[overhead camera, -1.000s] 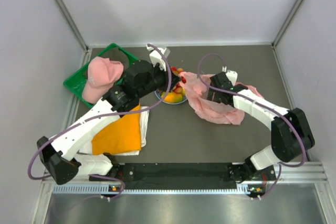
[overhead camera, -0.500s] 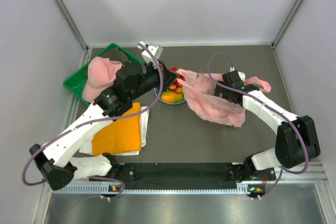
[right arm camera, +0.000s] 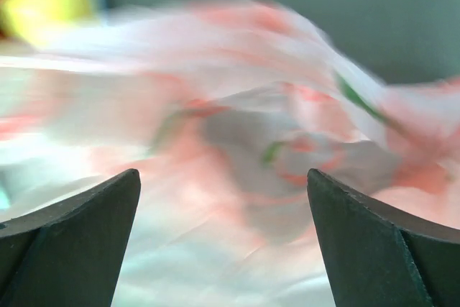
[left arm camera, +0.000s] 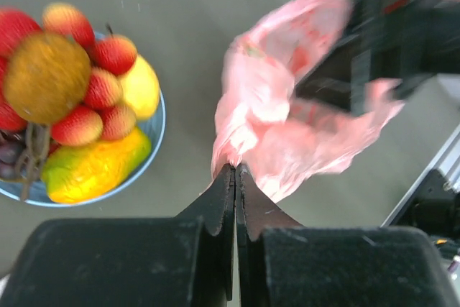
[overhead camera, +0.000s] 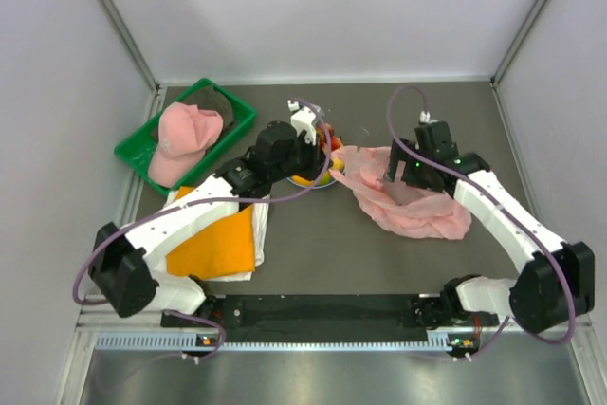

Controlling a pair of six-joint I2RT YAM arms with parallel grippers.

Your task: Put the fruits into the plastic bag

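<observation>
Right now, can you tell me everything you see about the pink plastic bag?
The plastic bag is thin, crinkly and see-through pink, with faint red and green print. It lies crumpled on the dark table, just right of the fruit plate. The left gripper is shut and pinches the bag's corner nearest that plate. The right gripper hangs wide open over its folds, holding nothing.

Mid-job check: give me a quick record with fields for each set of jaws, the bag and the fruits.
left jaws: shut on an edge of the bag
right jaws: open, above the bag, holding nothing
fruits: piled on the plate, none seen in the bag
bag: crumpled, right of the plate in the top view
</observation>
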